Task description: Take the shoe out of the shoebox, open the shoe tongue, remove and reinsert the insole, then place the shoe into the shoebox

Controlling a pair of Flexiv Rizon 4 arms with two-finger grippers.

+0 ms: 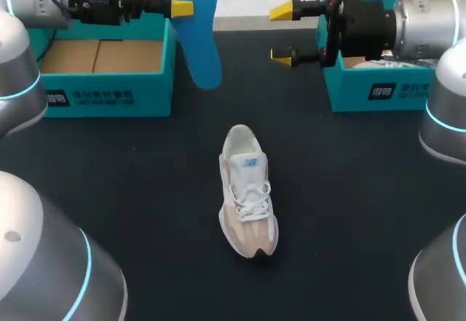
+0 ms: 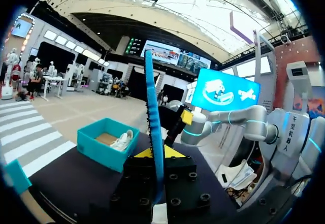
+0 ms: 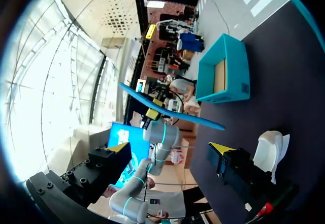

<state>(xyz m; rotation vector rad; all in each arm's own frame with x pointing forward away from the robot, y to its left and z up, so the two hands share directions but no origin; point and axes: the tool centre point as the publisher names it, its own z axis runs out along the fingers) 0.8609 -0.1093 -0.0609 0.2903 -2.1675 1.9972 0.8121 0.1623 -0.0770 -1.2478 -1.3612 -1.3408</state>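
Observation:
A white and beige shoe (image 1: 247, 190) lies on the black table, toe toward the front edge; it also shows beside my right gripper's finger as the shoe (image 3: 269, 150). Held high at the back, my left gripper (image 1: 186, 6) is shut on a blue insole (image 1: 198, 37), which hangs down from it. In the left wrist view the insole (image 2: 152, 107) stands edge-on between that gripper's (image 2: 156, 154) yellow tips. My right gripper (image 1: 282, 33) is open and empty, a little to the right of the insole and facing it. From the right gripper (image 3: 170, 148) the insole (image 3: 167, 109) is seen ahead.
A teal shoebox (image 1: 109, 88) with a bare cardboard floor stands at the back left under my left arm. A second teal box (image 1: 378, 92) at the back right, under my right arm, holds something white (image 2: 122, 140).

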